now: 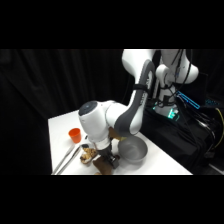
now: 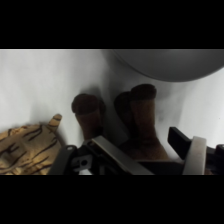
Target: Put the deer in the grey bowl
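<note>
Arm bent low over the desk, gripper down at the deer beside the grey bowl.

The white desk (image 1: 160, 162) carries everything; the arm folds down over its near edge so the gripper (image 1: 107, 159) can come at the toy from above. The grey bowl (image 1: 132, 150) sits just beside the gripper on the arm-base side, close enough for a short carry. The deer (image 2: 142, 127) lies flat on the desk directly under the gripper, two limbs stretched toward the bowl's rim. A finger stands on either side of its body, but whether they are clenched on it I cannot tell. On the gripper's other side lie the tan speckled toy (image 2: 27, 150), metal tongs (image 1: 67, 159) and an orange cup (image 1: 75, 134). No readable writing shows.
</note>
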Motion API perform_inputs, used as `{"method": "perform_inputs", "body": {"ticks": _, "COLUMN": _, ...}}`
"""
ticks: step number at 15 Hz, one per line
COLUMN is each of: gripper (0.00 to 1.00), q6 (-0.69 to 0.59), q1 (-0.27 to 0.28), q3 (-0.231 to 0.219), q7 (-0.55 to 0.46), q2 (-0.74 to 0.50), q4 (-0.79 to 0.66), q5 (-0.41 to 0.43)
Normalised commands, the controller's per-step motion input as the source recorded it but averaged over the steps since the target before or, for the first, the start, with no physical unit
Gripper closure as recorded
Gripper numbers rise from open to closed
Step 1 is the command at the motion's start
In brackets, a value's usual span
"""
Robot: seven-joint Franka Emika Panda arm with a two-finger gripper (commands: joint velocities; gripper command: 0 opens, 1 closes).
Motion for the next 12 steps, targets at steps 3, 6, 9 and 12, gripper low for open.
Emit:
{"method": "perform_inputs", "body": {"ticks": 3, "gripper": 0.0, "q6": 0.08, "q1": -0.015, "q3": 0.058, "q7": 0.04, "q2": 0.16, "q4": 0.12, "q5": 0.013}}
{"method": "perform_inputs", "body": {"ticks": 6, "gripper": 0.0, "q6": 0.1, "q1": -0.035, "q3": 0.058, "q7": 0.03, "q2": 0.18, "q4": 0.13, "q5": 0.028}}
{"method": "perform_inputs", "body": {"ticks": 9, "gripper": 0.0, "q6": 0.12, "q1": -0.029, "q3": 0.009, "q7": 0.05, "q2": 0.26, "q4": 0.17, "q5": -0.013}}
{"method": "perform_inputs", "body": {"ticks": 12, "gripper": 0.0, "q6": 0.08, "q1": -0.028, "q3": 0.013, "q7": 0.04, "q2": 0.2, "q4": 0.17, "q5": -0.015}}
